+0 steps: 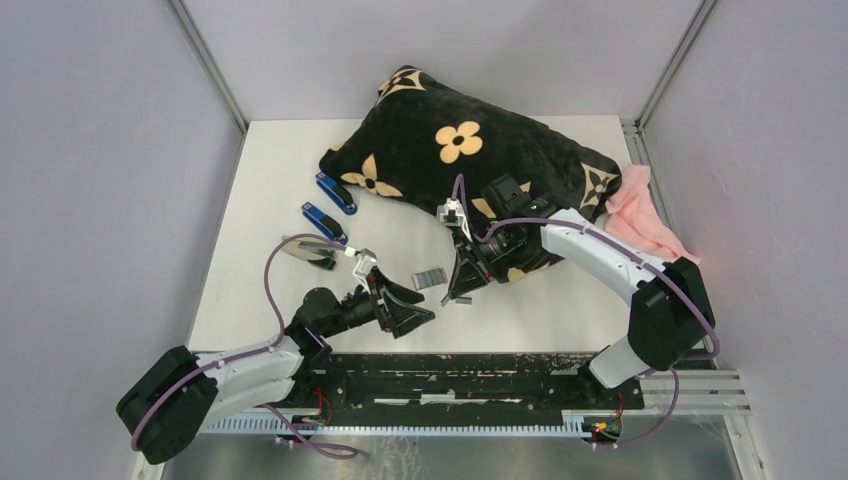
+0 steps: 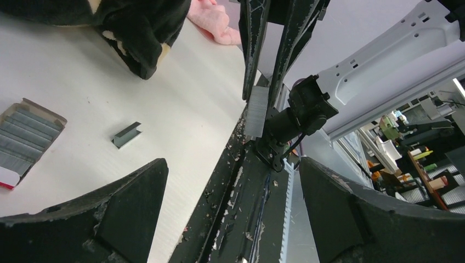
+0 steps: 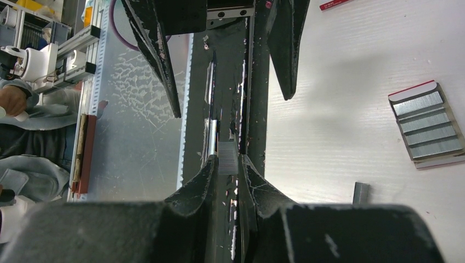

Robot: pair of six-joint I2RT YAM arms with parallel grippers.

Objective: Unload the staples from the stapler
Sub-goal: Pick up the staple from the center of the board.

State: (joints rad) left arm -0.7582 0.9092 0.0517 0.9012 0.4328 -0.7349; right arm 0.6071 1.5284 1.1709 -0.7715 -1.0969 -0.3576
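Observation:
The stapler (image 1: pixel 311 253), silver-grey on a black base, lies on the white table left of my left gripper, apart from both grippers. My right gripper (image 1: pixel 461 284) is shut on a short grey block of staples (image 3: pixel 227 159), pinched between its fingertips above the table; the block also shows in the left wrist view (image 2: pixel 256 112). My left gripper (image 1: pixel 418 309) is open and empty, its jaws wide apart (image 2: pixel 233 205), pointing at the right gripper. A small loose strip of staples (image 2: pixel 126 135) lies on the table; it also shows in the right wrist view (image 3: pixel 360 193).
An open box of staple strips (image 1: pixel 430 277) lies between the grippers. Two blue staplers (image 1: pixel 336 193) (image 1: pixel 324 222) lie behind the stapler. A black flowered pillow (image 1: pixel 450 140) and a pink cloth (image 1: pixel 640 215) fill the back. The black rail (image 1: pixel 450 365) runs along the front edge.

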